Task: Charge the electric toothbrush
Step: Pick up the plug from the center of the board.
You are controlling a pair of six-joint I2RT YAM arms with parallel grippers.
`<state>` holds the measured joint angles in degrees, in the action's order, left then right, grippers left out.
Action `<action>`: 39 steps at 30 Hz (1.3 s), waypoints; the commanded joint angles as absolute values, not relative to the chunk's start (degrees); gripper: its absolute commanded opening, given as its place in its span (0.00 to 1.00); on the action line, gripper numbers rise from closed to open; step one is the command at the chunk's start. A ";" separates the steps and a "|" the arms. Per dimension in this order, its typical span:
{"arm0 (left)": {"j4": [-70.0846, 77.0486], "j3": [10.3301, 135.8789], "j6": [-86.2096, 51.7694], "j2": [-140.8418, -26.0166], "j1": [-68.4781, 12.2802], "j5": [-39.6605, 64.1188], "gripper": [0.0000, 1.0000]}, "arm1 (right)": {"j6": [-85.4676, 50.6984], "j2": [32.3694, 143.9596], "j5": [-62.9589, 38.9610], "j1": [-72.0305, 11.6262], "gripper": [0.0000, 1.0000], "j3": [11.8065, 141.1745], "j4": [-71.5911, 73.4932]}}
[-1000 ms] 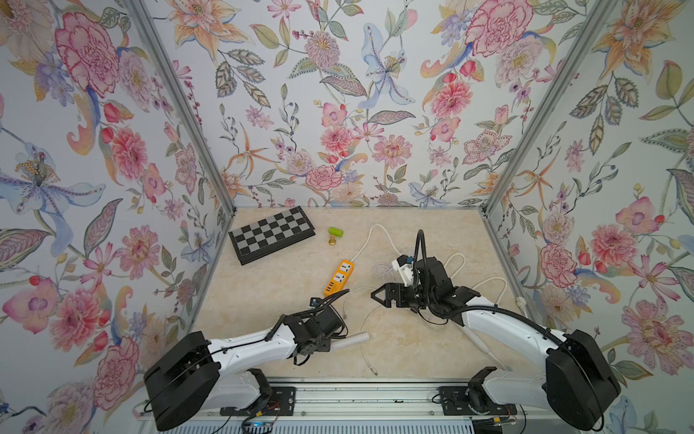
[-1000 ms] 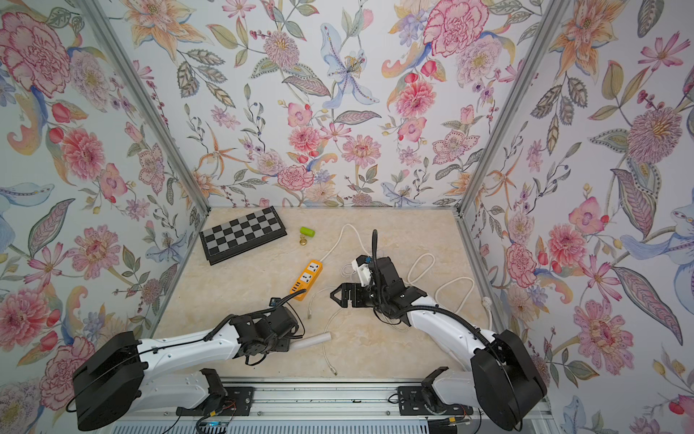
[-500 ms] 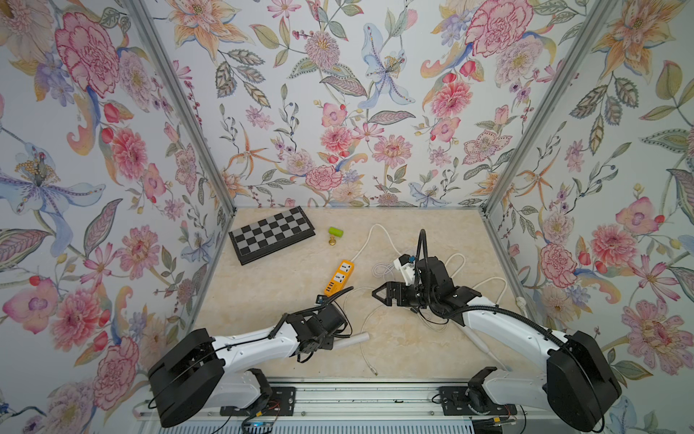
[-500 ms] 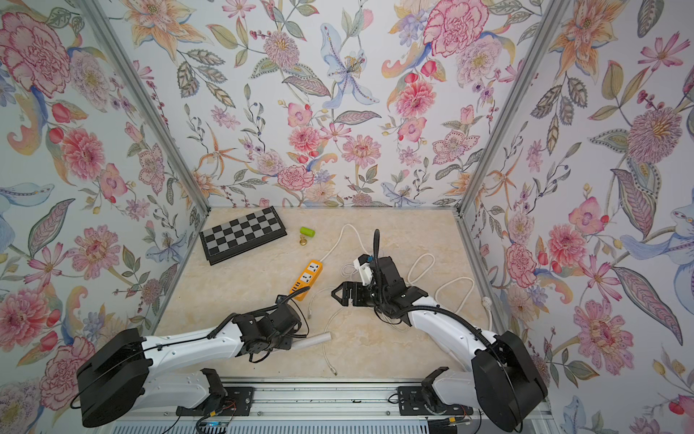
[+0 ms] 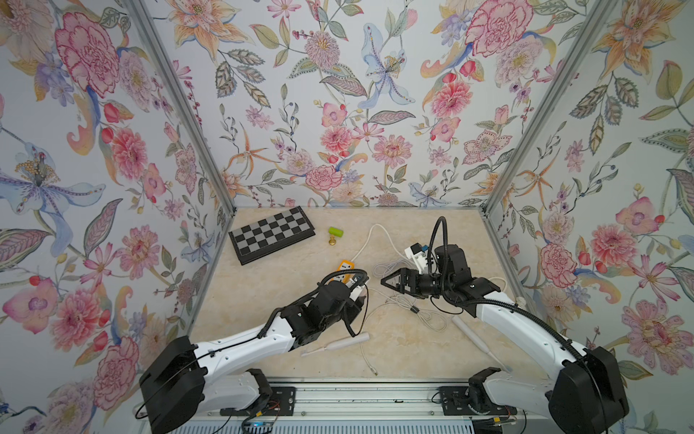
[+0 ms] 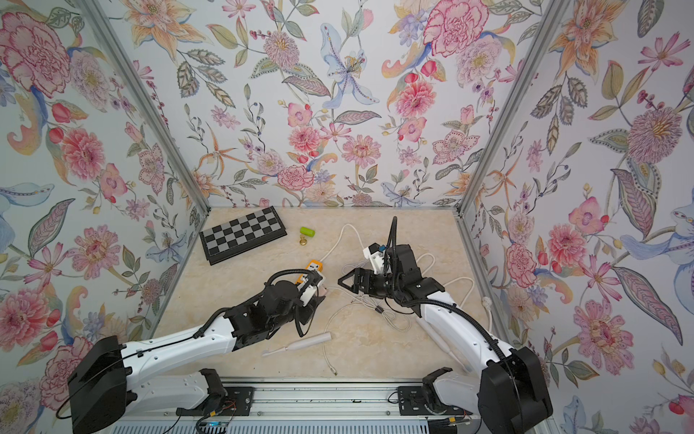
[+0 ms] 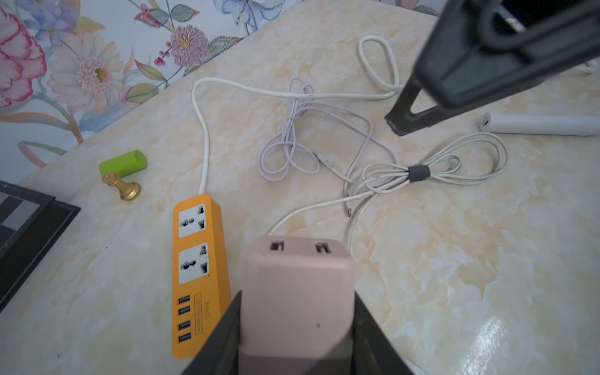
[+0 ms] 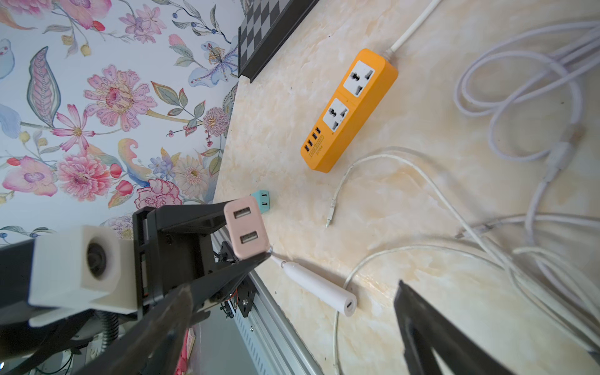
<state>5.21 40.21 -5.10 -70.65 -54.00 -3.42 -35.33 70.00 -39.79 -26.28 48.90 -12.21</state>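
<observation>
clamping the pink adapter (image 8: 246,227) near the orange power strip (image 7: 198,259), the left gripper (image 7: 297,305) may miss a socket if the block twists in its jaws, while the right gripper (image 5: 386,280) hangs spread and empty, the toothbrush (image 5: 340,344) lying flat near the left gripper.

Your left arm (image 5: 244,344) stretches raised and forward, its gripper (image 7: 297,293) clamped on the adapter (image 8: 247,231) just beside the near end of the strip (image 7: 194,259). Your right arm (image 5: 507,315) bends inward, its gripper (image 5: 388,282) spread wide and holding nothing, tips pointing at the left gripper, near the strip.
</observation>
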 commanded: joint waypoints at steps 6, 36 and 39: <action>15.11 43.78 10.07 -73.06 -51.87 13.26 0.23 | -34.26 72.53 -44.29 -28.61 0.78 54.14 -15.10; 12.70 39.29 -14.14 -72.80 -43.14 -0.54 0.85 | -36.74 74.91 -18.45 -29.65 0.07 57.10 -21.14; 8.20 38.91 -22.15 -74.27 -39.44 -4.05 0.90 | -37.29 76.15 -15.29 -29.54 0.06 57.55 -22.23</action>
